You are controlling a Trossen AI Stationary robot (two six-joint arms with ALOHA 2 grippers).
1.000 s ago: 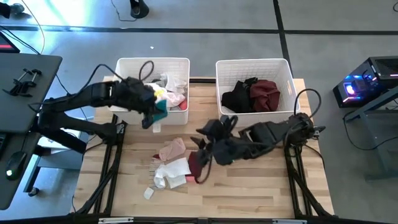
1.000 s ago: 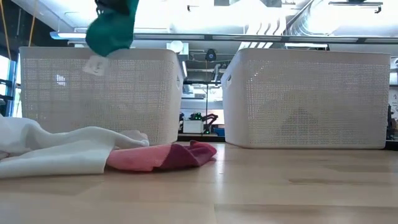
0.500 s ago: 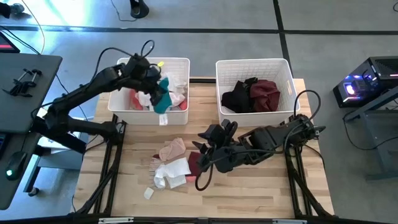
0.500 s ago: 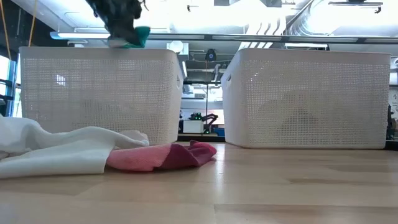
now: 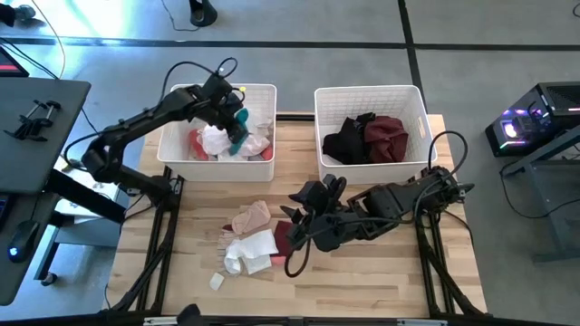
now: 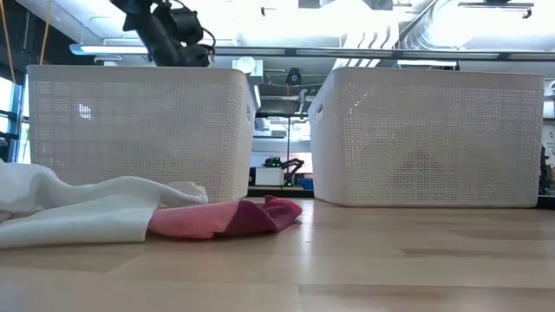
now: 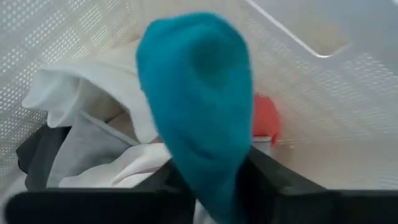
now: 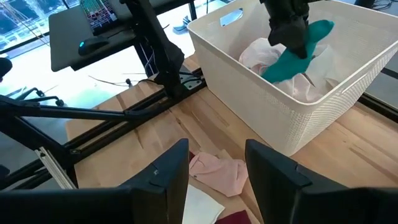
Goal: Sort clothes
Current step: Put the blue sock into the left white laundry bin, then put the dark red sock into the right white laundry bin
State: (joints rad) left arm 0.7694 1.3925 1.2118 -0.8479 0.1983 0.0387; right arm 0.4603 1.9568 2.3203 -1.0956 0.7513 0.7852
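Observation:
My left gripper [image 5: 232, 112] is over the left white basket [image 5: 181, 98], opening around a teal garment [image 5: 238, 129] that hangs into it; the garment also shows in the right wrist view [image 8: 292, 53]. White, pink and red clothes [image 5: 210, 143] lie in that basket. My right gripper [image 5: 304, 215] is open and empty, high over the table beside a maroon garment [image 5: 283, 241]. A pink garment [image 5: 252, 217] and a white one [image 5: 254, 251] lie flat on the table. My left gripper has the teal garment's middle between its two fingers, coming from above and pointing down into the basket. The garment hangs below the fingers as a bunched lobe [image 7: 196, 106], above the white clothes; whether its lower end touches them I cannot tell.
The right white basket [image 5: 417, 104] holds black and maroon clothes [image 5: 367, 138]. Both baskets stand at the table's far edge, their walls tall in the low view [image 6: 139, 130]. A small white scrap [image 5: 217, 281] lies near the front. Bare wood shows at the front right.
My left gripper has carried the teal garment from the basket's near wall toward the table's far edge, over the left basket, and down into it. The garment now hangs inside the basket, below the rim in the low view.

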